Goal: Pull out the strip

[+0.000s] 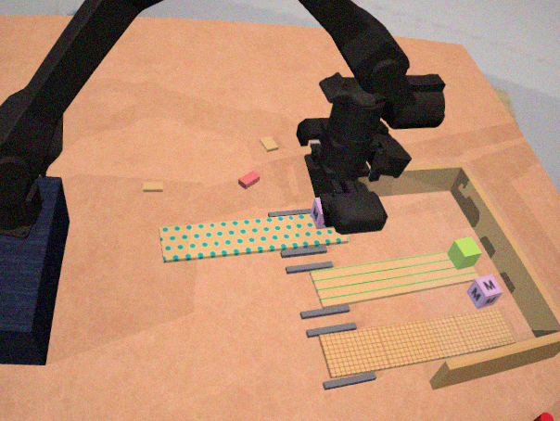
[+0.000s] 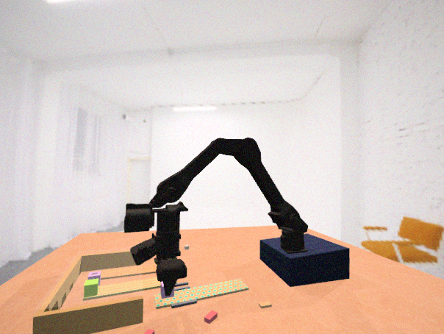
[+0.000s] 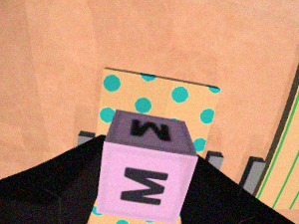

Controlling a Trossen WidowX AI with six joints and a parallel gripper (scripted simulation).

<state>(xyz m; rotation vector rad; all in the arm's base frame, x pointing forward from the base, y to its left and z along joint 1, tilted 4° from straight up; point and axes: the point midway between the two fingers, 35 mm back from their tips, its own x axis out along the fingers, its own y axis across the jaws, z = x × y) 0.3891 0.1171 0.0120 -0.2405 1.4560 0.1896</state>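
My gripper [image 1: 324,217] [image 2: 167,294] [image 3: 145,151] points down and is shut on a lilac cube marked M [image 1: 317,212] [image 2: 172,293] [image 3: 145,183], with a finger on either side. The cube is over the teal-dotted strip [image 1: 218,243] [image 2: 220,289] [image 3: 125,94], a little in from its end by the enclosure; I cannot tell whether it touches the strip. The green-lined strip [image 1: 389,286] carries a plain green cube [image 1: 464,254] [image 2: 91,288]. A second lilac M cube [image 1: 484,292] [image 2: 94,275] stands between that strip and the gridded strip [image 1: 408,345].
Low grey rails [image 1: 303,252] [image 1: 324,312] [image 1: 350,381] flank the strips. A low wooden wall [image 1: 502,260] [image 2: 88,316] encloses the strips' far ends. A red block [image 1: 248,179] [image 2: 211,316] and small tan blocks [image 1: 269,144] [image 1: 153,186] lie outside it. The arm's base stands on a dark blue block [image 1: 28,278] [image 2: 316,263].
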